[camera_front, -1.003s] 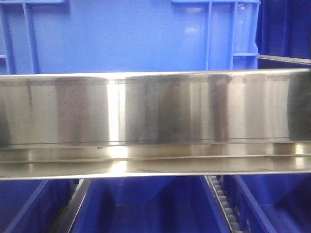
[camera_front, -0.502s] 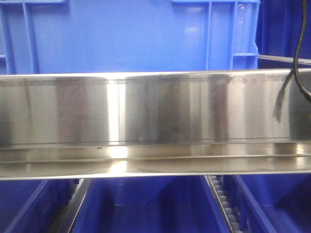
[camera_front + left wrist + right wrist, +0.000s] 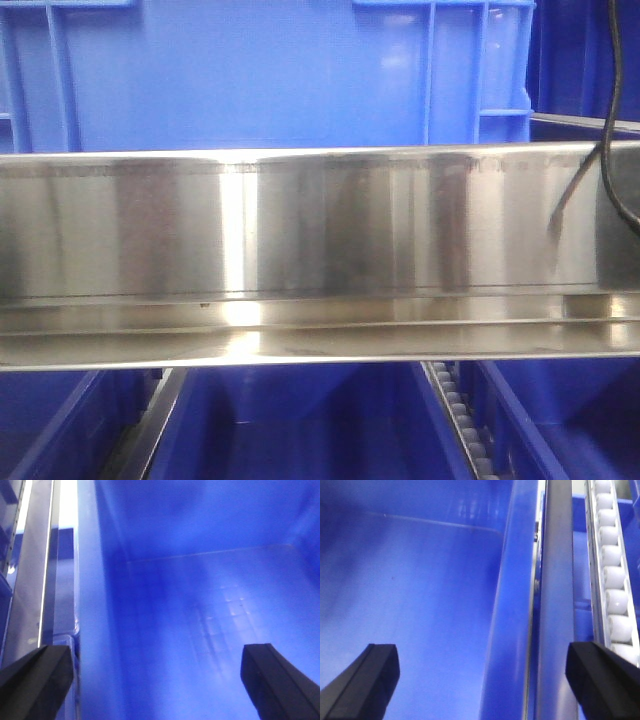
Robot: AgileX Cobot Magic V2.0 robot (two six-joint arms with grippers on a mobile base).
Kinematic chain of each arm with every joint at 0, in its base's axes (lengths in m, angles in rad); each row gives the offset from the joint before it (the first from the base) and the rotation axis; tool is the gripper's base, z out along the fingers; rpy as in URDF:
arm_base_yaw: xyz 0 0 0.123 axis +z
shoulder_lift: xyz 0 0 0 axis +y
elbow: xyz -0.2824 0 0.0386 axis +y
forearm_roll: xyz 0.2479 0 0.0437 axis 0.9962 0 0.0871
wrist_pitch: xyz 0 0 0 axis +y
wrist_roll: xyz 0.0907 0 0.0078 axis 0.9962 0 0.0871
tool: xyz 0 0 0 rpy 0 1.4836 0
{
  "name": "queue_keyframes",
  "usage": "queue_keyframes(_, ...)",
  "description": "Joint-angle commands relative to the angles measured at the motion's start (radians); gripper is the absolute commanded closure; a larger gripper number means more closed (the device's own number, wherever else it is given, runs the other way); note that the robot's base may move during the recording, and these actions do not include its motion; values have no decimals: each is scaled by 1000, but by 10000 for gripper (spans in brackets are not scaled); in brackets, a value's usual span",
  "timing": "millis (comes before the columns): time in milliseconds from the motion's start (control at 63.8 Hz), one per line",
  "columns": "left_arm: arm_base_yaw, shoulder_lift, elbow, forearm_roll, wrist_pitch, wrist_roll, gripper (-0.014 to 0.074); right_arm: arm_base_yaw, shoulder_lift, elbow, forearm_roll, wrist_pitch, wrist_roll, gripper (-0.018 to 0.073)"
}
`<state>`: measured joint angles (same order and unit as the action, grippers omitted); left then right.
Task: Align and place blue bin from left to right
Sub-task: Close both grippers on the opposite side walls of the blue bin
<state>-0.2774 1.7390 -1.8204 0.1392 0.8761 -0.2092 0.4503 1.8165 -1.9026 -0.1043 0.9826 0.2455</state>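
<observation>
Blue bin (image 3: 250,80) sits on the upper shelf level. A steel beam (image 3: 300,230) crosses just in front of and below it, and other blue crates (image 3: 300,420) lie lower down beneath it. We take the wrist views to look into this same bin, though we cannot prove it.

Left fingers (image 3: 35,680) are spread wide astride the bin's left wall (image 3: 92,605), one inside the bin and one outside over the left rail (image 3: 32,580), which runs just beside that wall. Right fingers (image 3: 367,680) are equally wide astride the bin's right wall (image 3: 512,605). Their outer one is over the right rail (image 3: 555,580), with a roller track (image 3: 612,580) just beyond. Nothing is pinched on either side.

Risks, as we judge them:
- The outer fingers have little room between wall and rail, so a close or a descent slightly off-line could strike metal or wedge.
- The walls look smooth and glossy, so a pinch may slip once the bin is dragged sideways.
- If one side bites before the other, the bin could skew and jam against a rail.
- A black cable (image 3: 612,110) hangs by the bin's right corner and down across the beam. It could snag on either as the arms travel.

Writing: none readable. We see no brand, label or sticker on the bin in any view, only faint moulded squares on its floor.
</observation>
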Motion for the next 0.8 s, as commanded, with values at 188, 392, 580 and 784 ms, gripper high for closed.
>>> queue_keyframes(188, 6, 22, -7, -21, 8, -4, 16, -4, -2, -8, -14, -24, 2, 8)
queue_keyframes(392, 6, 31, -7, -23, 20, -4, 140, -4, -2, -8, -14, -18, 2, 279)
queue_keyframes(580, 6, 31, -7, -23, 22, -4, 597, -4, -2, -8, -14, 8, 4, 643)
queue_keyframes(784, 6, 29, -7, -23, 29, -4, 594, -4, -2, -8, -14, 12, 4, 633)
